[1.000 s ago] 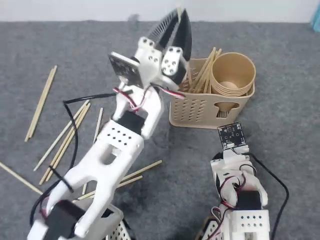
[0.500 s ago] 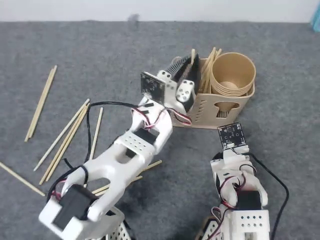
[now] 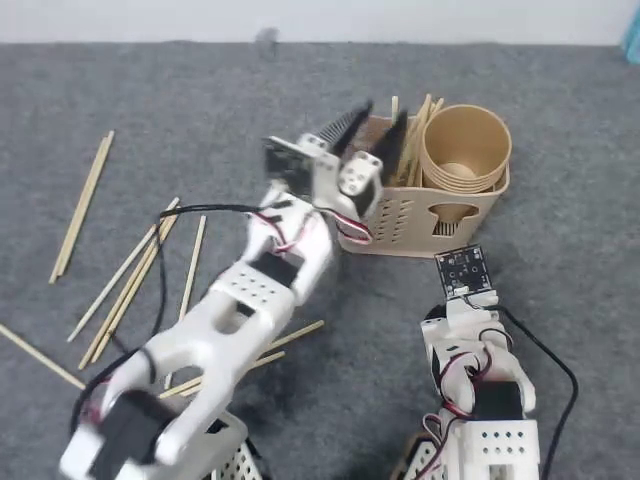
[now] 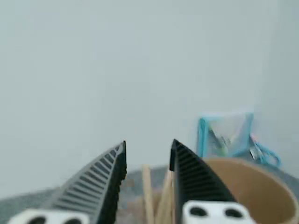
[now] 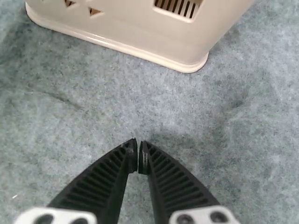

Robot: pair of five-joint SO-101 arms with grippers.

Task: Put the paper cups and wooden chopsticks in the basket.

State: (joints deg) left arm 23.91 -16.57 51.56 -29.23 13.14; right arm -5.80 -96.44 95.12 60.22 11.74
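The left gripper point(image 3: 375, 128) hangs over the 9 o'clock end of the basket point(image 3: 420, 225). Its jaws are partly open and hold nothing. A bundle of wooden chopsticks point(image 3: 412, 135) stands upright in the basket, just at the gripper's 3 o'clock. Beyond them the stacked paper cups point(image 3: 465, 150) fill the basket's 3 o'clock end, mouth up.

The right gripper point(image 5: 138, 150) is pinched closed on nothing, tips touching, and points down at the grey carpet point(image 3: 200, 110) at the basket's 6 o'clock.

Loose chopsticks point(image 3: 130, 280) lie scattered flat on the carpet from the basket's 9 o'clock round to its 7 o'clock, well apart from it. Some of them are partly under the left arm.
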